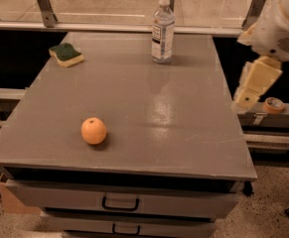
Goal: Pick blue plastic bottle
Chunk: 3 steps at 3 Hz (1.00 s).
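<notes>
I see a grey table with two drawers under its front edge. Behind the table runs a metal rail with slanted posts, and below the table is speckled floor. Light glares on the tabletop. The gripper hangs beside the table's right edge.
</notes>
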### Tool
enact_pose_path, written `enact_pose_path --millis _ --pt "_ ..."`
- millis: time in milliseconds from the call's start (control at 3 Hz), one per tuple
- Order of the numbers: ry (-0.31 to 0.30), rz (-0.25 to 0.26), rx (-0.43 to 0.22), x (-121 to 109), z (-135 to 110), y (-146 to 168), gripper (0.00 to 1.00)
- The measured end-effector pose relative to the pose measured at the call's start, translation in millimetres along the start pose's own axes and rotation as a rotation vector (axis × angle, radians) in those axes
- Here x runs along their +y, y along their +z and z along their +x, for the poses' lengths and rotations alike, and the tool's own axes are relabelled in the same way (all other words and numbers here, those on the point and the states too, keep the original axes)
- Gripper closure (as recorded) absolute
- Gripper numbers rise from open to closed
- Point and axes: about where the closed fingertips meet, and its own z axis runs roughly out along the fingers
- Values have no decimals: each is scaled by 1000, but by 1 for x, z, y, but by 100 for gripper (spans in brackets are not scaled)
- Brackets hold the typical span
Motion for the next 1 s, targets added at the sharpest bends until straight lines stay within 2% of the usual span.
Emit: enact_pose_path --millis 667,1000 --pt "58 86 -160 -116 -55 71 0" --pt "99 128 -251 -159 -88 94 0"
